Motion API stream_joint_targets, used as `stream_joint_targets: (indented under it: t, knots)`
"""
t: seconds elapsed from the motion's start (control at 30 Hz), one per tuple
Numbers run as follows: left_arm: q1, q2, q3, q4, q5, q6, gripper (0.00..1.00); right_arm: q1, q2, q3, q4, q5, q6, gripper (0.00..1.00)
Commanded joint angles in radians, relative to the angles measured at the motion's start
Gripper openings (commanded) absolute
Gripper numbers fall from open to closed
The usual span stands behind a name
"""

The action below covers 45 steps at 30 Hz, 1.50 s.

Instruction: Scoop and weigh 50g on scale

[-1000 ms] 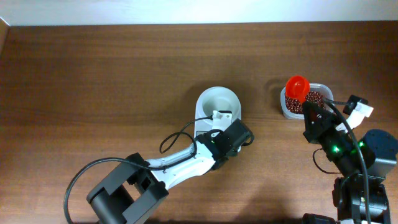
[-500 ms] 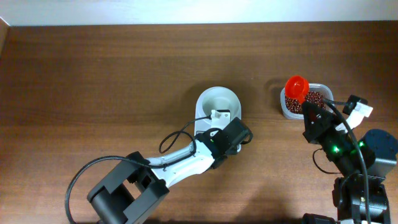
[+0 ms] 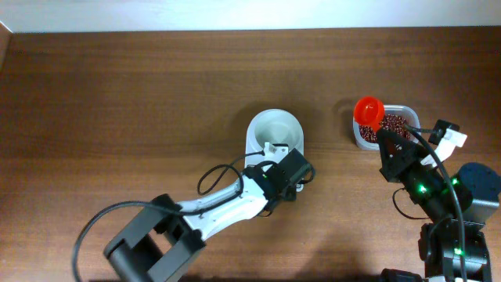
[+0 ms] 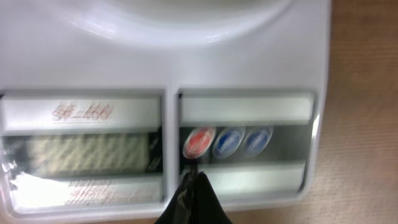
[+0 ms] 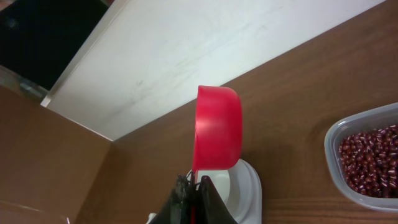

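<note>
The display [image 4: 81, 152] on the scale [image 4: 249, 62] is blurred behind the closed, empty left gripper [image 4: 193, 178]; the right gripper [image 5: 194, 185], clamped on the scoop [image 5: 217, 127], sits slightly farther left than before.

I see the small white digital kitchen scale [image 3: 274, 131] near the middle of the brown table, sitting flat, with its round white bowl [image 3: 275, 125] on top at the far end. The inside of the bowl looks plain white to me. In the left wrist view the scale's front panel [image 4: 242, 109] fills the frame: a grey LCD display [image 4: 81, 152] on the left, too blurred for me to read, and beside it one red button [image 4: 199, 142] and two blue buttons [image 4: 229, 142] in a row. The small dark red-brown beans [image 3: 394, 124] lie as a loose heap in a clear plastic tub [image 3: 354, 133], well to the right of the scale.
</note>
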<state>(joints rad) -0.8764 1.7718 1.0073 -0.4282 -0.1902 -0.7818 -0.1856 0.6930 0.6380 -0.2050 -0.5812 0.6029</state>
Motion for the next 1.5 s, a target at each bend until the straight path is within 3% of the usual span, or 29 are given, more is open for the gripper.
stream_joint_targets:
  t: [0.0,0.03,0.07,0.1,0.13,0.17,0.3,0.43,0.5,0.63,0.73,0.87,1.0,1.17,1.23,1.47]
  knots:
    - [0.014,-0.215,0.019,-0.114,0.018,0.089,0.00,-0.006,0.001,0.024,0.004,-0.013,-0.001,0.04]
    - [0.029,-0.312,0.019,-0.151,0.002,0.178,0.03,-0.006,0.001,0.024,0.004,-0.013,-0.001,0.04]
    - [0.041,-0.369,0.019,-0.172,-0.029,0.223,0.16,-0.006,0.001,0.024,0.004,-0.013,-0.001,0.04]
    - [0.051,-0.413,0.019,-0.191,-0.055,0.249,0.42,-0.006,0.001,0.024,0.004,-0.013,-0.001,0.04]
    - [0.060,-0.458,0.019,-0.219,-0.091,0.262,0.88,-0.006,0.001,0.024,0.004,-0.013,-0.001,0.04]
    - [0.066,-0.500,0.019,-0.265,-0.126,0.261,0.99,-0.006,0.001,0.024,0.003,-0.013,-0.001,0.04]
    - [0.068,-0.548,0.019,-0.420,-0.161,0.262,0.99,-0.005,0.001,0.024,0.004,-0.013,-0.001,0.04]
    - [0.117,-0.557,0.049,-0.436,-0.034,0.692,0.99,-0.005,0.005,0.024,-0.001,-0.013,-0.056,0.04]
    - [0.231,-0.576,0.105,-0.484,0.203,0.912,0.99,-0.005,0.017,0.024,-0.008,-0.044,-0.084,0.04]
    - [0.420,-0.620,0.179,-0.577,0.331,1.086,0.99,-0.006,0.078,0.024,-0.065,-0.202,-0.155,0.04]
    - [0.436,-0.645,0.179,-0.584,0.459,1.125,0.99,-0.006,0.126,0.024,-0.126,-0.313,-0.155,0.04]
    - [0.436,-0.642,0.178,-0.617,0.454,1.123,0.99,-0.006,0.136,0.024,-0.203,-0.351,-0.197,0.04]
    - [0.439,-0.646,0.187,-0.641,0.384,1.162,0.99,-0.006,0.117,0.039,-0.259,-0.329,-0.348,0.04]
    - [0.485,-0.645,0.234,-0.694,0.384,1.235,0.99,-0.006,0.112,0.287,-0.655,-0.113,-0.575,0.04]
    - [0.485,-0.645,0.234,-0.694,0.385,1.255,0.99,-0.006,0.112,0.355,-0.756,-0.061,-0.593,0.04]
    - [0.485,-0.644,0.234,-0.689,0.384,1.255,0.99,-0.006,0.112,0.360,-0.761,-0.061,-0.592,0.04]
